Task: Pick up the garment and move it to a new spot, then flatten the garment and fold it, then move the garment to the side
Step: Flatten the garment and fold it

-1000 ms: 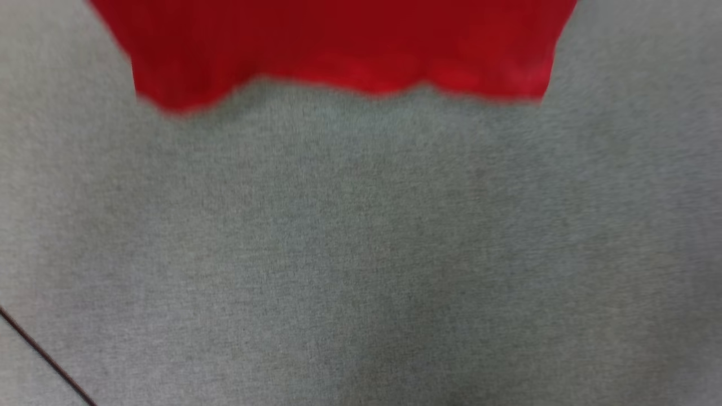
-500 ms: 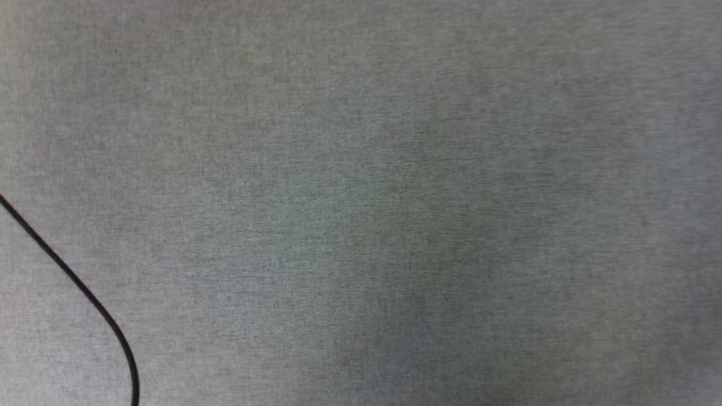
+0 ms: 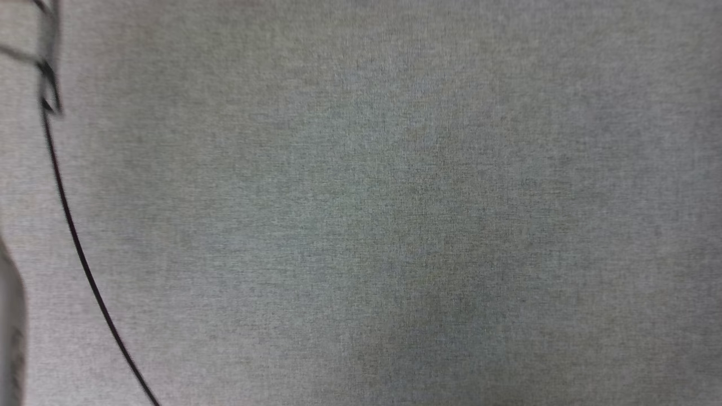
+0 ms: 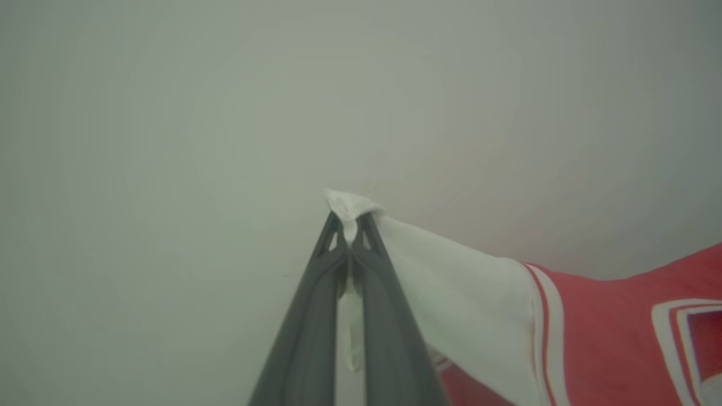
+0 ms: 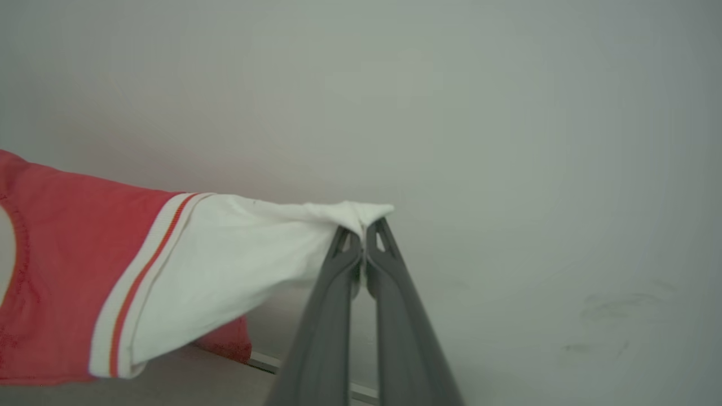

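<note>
Red jersey (image 4: 609, 332) held aloft, stretched between both grippers: left gripper (image 4: 351, 220) is pinched tight on one white sleeve tip, right gripper (image 5: 364, 228) pinched tight on the other sleeve (image 5: 242, 254). Head view has bare grey cloth (image 3: 361, 203) and a black cable (image 3: 73, 237), likely the drop zone, though it's blurry. Pick-up looks done and the move underway; laying down, flattening, folding and moving aside are all left.

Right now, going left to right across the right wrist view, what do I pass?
Red body of the shirt → striped trim → white sleeve → right gripper, shut on the sleeve's tip.
</note>
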Controlling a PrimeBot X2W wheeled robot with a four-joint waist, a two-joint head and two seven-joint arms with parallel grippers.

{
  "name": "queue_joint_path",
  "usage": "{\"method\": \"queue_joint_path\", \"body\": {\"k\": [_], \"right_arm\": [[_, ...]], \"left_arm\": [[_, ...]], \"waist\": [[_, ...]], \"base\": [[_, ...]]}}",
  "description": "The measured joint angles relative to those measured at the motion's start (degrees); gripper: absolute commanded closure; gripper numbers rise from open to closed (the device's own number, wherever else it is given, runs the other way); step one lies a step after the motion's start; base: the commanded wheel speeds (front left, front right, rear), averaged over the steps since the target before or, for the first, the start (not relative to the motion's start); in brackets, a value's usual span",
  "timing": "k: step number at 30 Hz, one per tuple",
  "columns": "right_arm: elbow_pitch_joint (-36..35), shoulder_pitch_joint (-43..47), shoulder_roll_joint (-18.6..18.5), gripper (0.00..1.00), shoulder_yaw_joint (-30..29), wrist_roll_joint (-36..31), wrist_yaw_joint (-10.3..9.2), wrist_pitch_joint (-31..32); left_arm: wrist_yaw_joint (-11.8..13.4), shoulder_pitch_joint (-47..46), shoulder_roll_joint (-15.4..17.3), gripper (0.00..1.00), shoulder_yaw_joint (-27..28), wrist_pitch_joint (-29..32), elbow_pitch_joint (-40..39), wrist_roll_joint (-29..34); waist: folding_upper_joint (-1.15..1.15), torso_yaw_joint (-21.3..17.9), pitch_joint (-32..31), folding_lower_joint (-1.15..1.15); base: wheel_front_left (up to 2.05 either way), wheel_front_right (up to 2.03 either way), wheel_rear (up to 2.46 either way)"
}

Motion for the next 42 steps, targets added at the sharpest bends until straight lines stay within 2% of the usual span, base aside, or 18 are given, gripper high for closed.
{"method": "queue_joint_path", "body": {"k": [9, 14, 20, 28, 35, 42], "right_arm": [[2.22, 19.04, -1.85, 1.0, 0.67, 2.38, 0.0, -1.22], [1.86, 28.57, -2.26, 1.0, 1.12, 4.3, 0.0, 0.23], [0.37, 38.44, -2.37, 1.0, 0.56, 7.5, 0.01, 4.99], [-4.19, 51.27, -3.48, 1.0, -2.61, 12.14, 0.05, 10.36], [-10.92, 62.75, -4.11, 1.0, -5.19, 15.05, 0.05, 15.61], [-18.2, 73.18, -4.47, 1.0, -10.21, 17.23, 0.05, 22.75]], "left_arm": [[1.03, 20.31, -2.34, 1.0, -2.71, -1.44, 1.49, -0.2], [1.63, 31.38, -2.91, 1.0, -2.82, 1.81, 1.46, -2.99], [2.1, 42.81, -0.15, 1.0, -2.82, 5.09, -0.47, -4.5], [3.81, 57.0, 3.91, 1.0, -2.25, 11.29, -8.61, -6.99], [6.27, 70.53, 7.05, 1.0, -2.18, 17.44, -17.9, -8.93], [9.37, 81.33, 8.99, 1.0, -1.68, 21.17, -26.93, -10.6]], "waist": [[0.0, 0.8, -6.49, 0.0], [0.0, 0.97, -10.71, -0.01], [0.0, 0.69, -15.84, -0.02], [0.0, 0.08, -22.2, -0.03], [0.0, -0.55, -26.56, -0.03], [0.0, -1.3, -28.95, -0.02]], "base": [[0.0, 0.0, 0.0], [0.0, 0.0, 0.0], [0.0, 0.0, 0.0], [0.0, 0.0, 0.0], [0.0, 0.0, 0.0], [0.0, 0.0, 0.0]]}}
